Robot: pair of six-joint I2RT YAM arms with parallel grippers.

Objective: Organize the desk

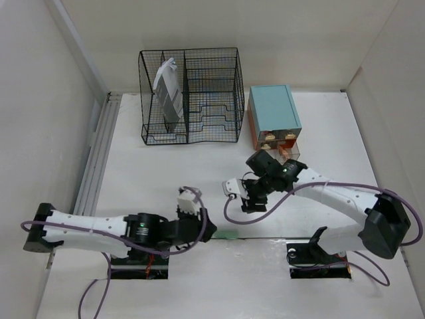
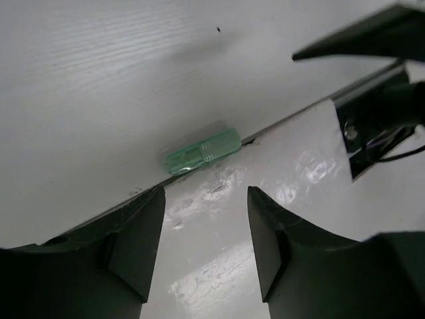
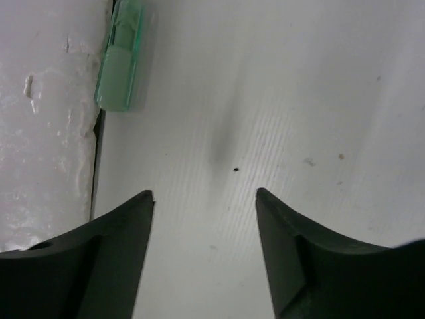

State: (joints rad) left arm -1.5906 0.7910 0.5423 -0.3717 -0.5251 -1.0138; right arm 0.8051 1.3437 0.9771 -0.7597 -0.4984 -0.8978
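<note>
The big white counter (image 1: 166, 166) lies flat under both sets of jaws and carries everything. Far beyond the jaws, near the back wall, stands a black wire rack (image 1: 199, 100). I think it is put there so the arms have room to work. A grey packet (image 1: 169, 90) stands up in its left slot, propped by the wires. Past the right jaws sits a box with a teal top (image 1: 273, 113). Its bottom drawer (image 1: 282, 145) looks pulled out toward them, maybe ready for small things.

The left arm (image 1: 99, 229) and the right arm (image 1: 332, 196) both bend low, and their jaws aim at one spot. The left jaws are spread apart and hold nothing. The right jaws are spread apart and hold nothing too. A little green see-through piece (image 2: 202, 151) lies on its side just ahead of the left jaws, not touching them. From the right jaws it is ahead and off to the left. I think it gets picked up next, but I cannot tell what it is.

The counter is dull white with fine lines. The green piece rests on a dark crack (image 3: 95, 173) beside a shiny white strip (image 3: 46, 133). A tiny dark speck (image 3: 236, 169) sits ahead of the right jaws' gap. White walls (image 1: 40, 100) close in three sides, and a metal rail (image 1: 96, 159) runs along the left one.
</note>
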